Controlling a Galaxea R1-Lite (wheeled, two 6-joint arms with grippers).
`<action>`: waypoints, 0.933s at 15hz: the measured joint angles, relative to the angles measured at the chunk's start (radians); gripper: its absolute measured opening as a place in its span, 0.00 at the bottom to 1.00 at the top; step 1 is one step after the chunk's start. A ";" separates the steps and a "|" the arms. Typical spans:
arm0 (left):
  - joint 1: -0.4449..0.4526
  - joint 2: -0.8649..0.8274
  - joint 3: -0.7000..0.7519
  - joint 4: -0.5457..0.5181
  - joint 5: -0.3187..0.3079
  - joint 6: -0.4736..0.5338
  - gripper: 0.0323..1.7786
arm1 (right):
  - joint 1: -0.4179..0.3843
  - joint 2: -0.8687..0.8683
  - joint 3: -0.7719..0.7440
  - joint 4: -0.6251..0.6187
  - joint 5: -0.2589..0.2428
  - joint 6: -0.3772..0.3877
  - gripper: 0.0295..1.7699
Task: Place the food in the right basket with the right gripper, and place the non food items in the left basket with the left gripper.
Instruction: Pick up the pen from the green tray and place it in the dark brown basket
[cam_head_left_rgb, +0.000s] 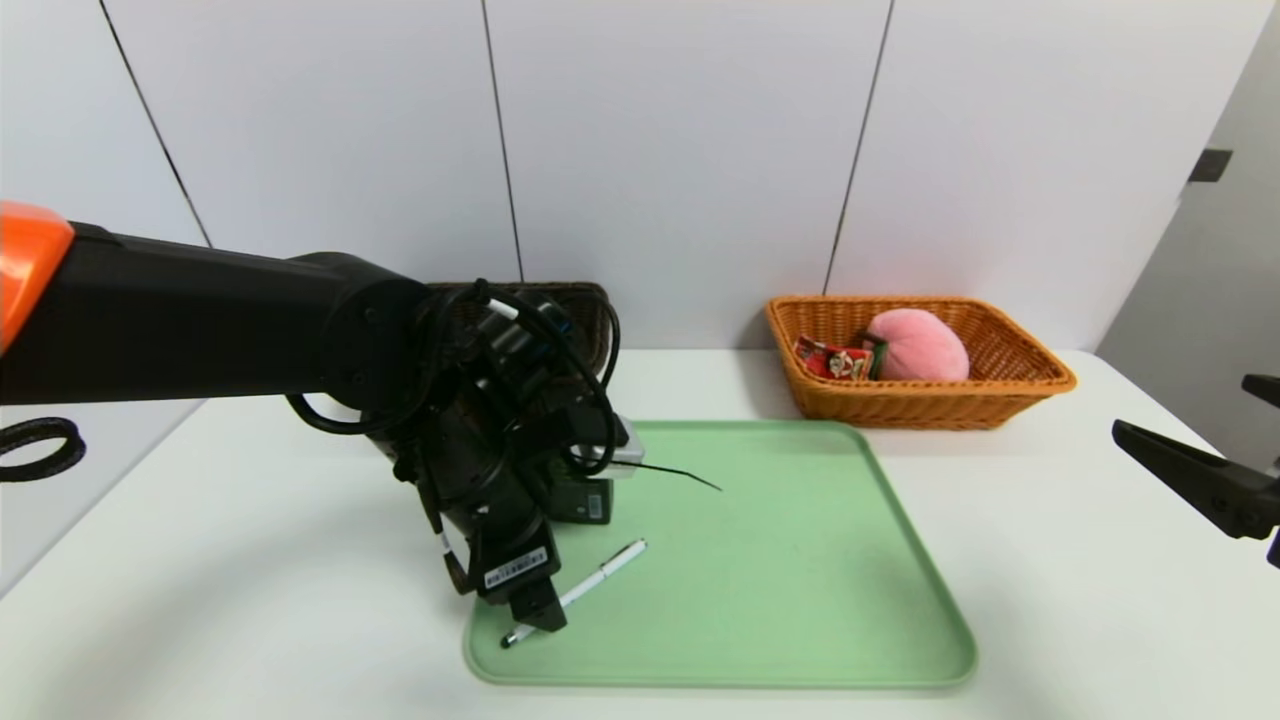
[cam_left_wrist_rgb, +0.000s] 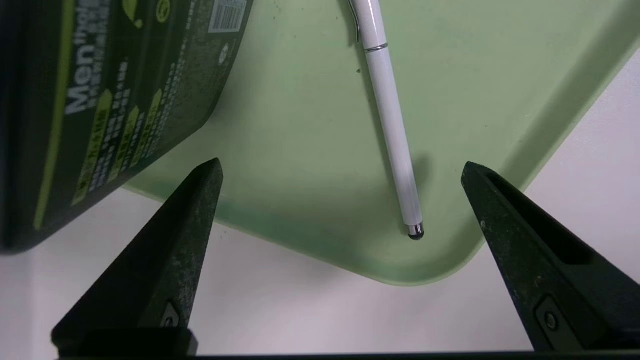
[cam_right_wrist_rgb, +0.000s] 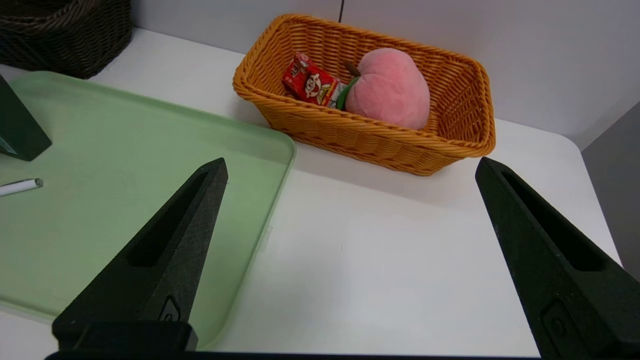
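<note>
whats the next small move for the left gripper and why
Probably lower the left gripper straight onto the white pen and close. It hangs open with the pen lying flat on the green tray between its fingers; the peach and snack packet already sit in the orange basket.

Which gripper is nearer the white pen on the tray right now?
Left. The left gripper hangs open right over the white pen at the green tray's near-left corner. The right gripper sits open far off beyond the tray's right side.
</note>
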 joint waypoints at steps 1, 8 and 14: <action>0.000 0.009 -0.003 0.000 0.000 0.000 0.95 | 0.000 0.000 0.001 0.000 0.000 0.000 0.97; -0.010 0.024 0.002 0.001 -0.001 0.000 0.95 | 0.000 -0.002 0.014 0.000 0.001 -0.001 0.97; -0.033 0.030 0.012 0.000 0.063 -0.020 0.95 | 0.000 -0.002 0.015 0.000 0.020 -0.001 0.97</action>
